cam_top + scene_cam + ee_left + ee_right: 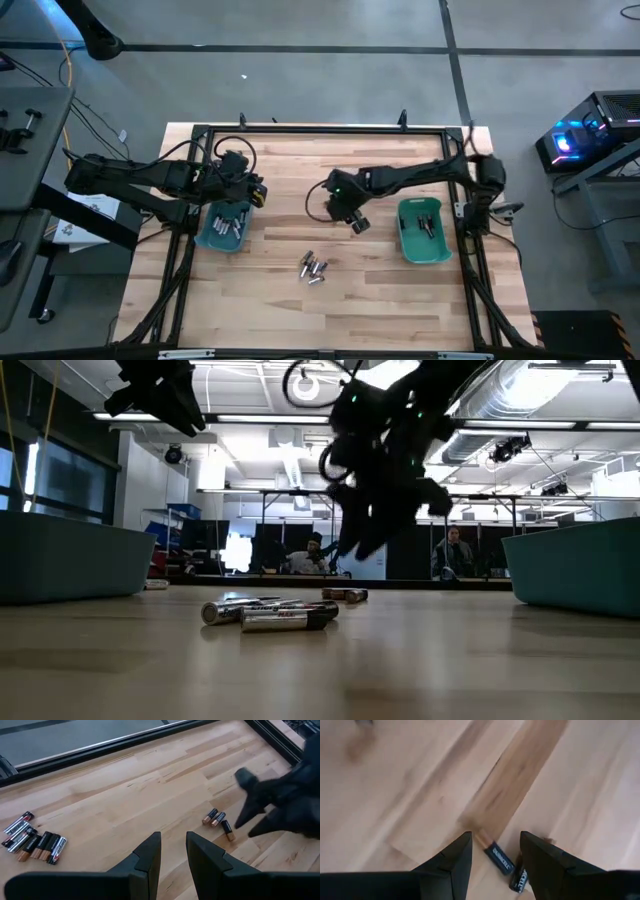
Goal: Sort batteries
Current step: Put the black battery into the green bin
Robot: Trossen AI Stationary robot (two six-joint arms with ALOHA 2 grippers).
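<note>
High view: we see the wooden tabletop (pixel 270 180) with a small loose cluster of batteries (pixel 313 268) lying near the middle of its front half, between two teal bins. The left bin (pixel 222 229) sits by the left edge and holds several cells; the right bin (pixel 421 231) sits by the right edge and also holds a few.

The left hand (pixel 255 192) hangs over the back end of the left bin. In its wrist view the fingers (pixel 150 851) stand with a narrow gap and nothing between them; past them we see a row of dark, copper-ended cells (pixel 35 842) and three more cells (pixel 219 821) on the wood.

The right hand (pixel 358 224) hovers above the middle of the tabletop, just behind the loose cluster and apart from it. Its wrist view shows the fingers (pixel 460 855) spread moderately wide and empty, with two dark cells (pixel 501 859) on the boards below the gap.

In the low view we make out silvery cells (pixel 270 613) lying flat, the right hand (pixel 375 525) raised above them.
</note>
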